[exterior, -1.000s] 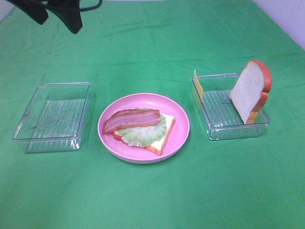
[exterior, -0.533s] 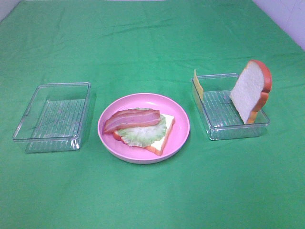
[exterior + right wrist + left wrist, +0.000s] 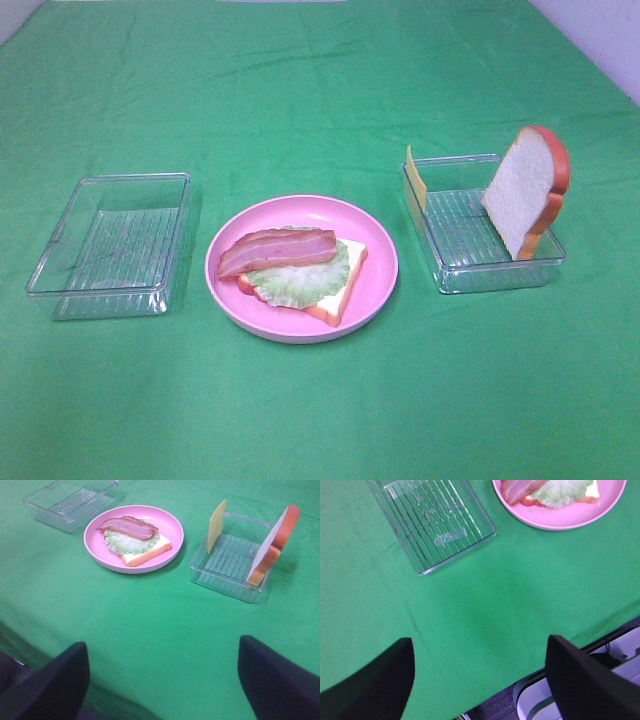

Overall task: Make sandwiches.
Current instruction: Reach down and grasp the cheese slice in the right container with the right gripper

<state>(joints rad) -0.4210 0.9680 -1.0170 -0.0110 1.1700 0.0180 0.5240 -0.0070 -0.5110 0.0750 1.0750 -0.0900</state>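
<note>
A partly built sandwich lies on the pink plate [image 3: 385, 250] at the middle of the table: one white bread slice [image 3: 340, 288], pale green lettuce [image 3: 295, 280] and a bacon strip [image 3: 278, 250] on top. A second bread slice [image 3: 522, 188] stands upright in the clear right container [image 3: 455, 245], with a yellow cheese slice [image 3: 416, 180] leaning at its far left wall. Neither arm shows in the exterior view. My left gripper [image 3: 480, 680] is open and empty over the table's front edge. My right gripper [image 3: 162, 680] is open and empty, well short of the plate [image 3: 170, 525] and the right container [image 3: 225, 565].
An empty clear container [image 3: 115, 245] stands left of the plate; it also shows in the left wrist view [image 3: 432, 520]. A green cloth covers the table. The table's front edge and the robot base [image 3: 620, 655] show below the left gripper.
The left arm, seen at the top left of the exterior view a second ago, has left that view. The food and containers have not moved.
</note>
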